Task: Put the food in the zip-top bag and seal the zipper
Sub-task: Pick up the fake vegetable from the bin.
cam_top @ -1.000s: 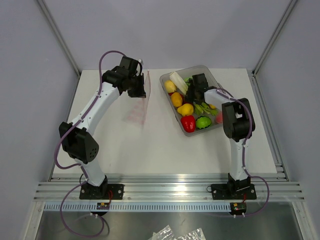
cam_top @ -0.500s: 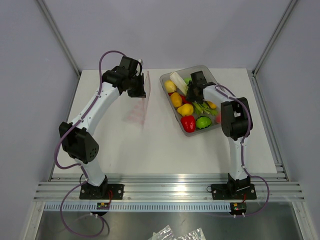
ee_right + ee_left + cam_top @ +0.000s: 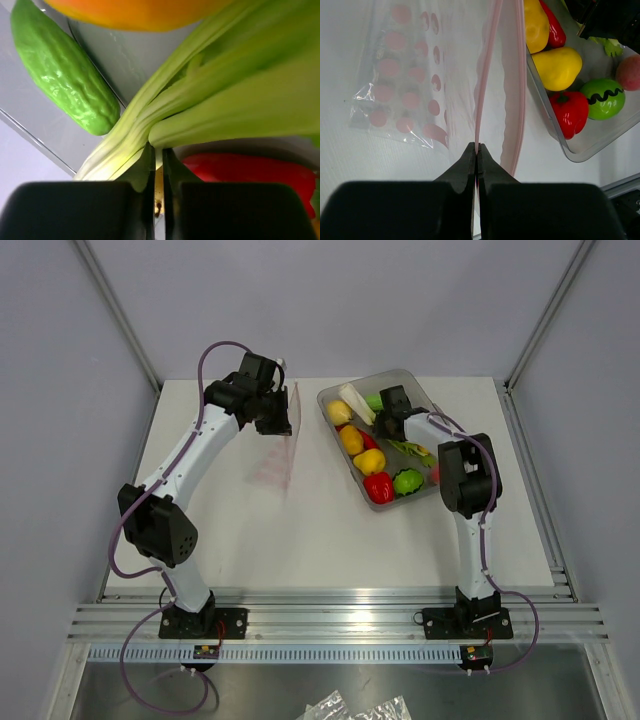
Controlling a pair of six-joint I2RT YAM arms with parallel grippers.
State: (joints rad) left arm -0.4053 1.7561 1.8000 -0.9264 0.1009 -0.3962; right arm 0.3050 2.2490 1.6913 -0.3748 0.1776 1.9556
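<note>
Left fingers [image 3: 462, 167] are pinched tight on the zipper [image 3: 487, 65] of the pink-dotted zip-top bag [image 3: 405, 85], just beside the tray [image 3: 580, 152] on the table [image 3: 300, 530]. Right fingers [image 3: 144, 167], nearly together, meet a celery stalk [image 3: 210, 95] among the food [image 3: 556, 67] in the tray; whether they grip it, I cannot tell.
</note>
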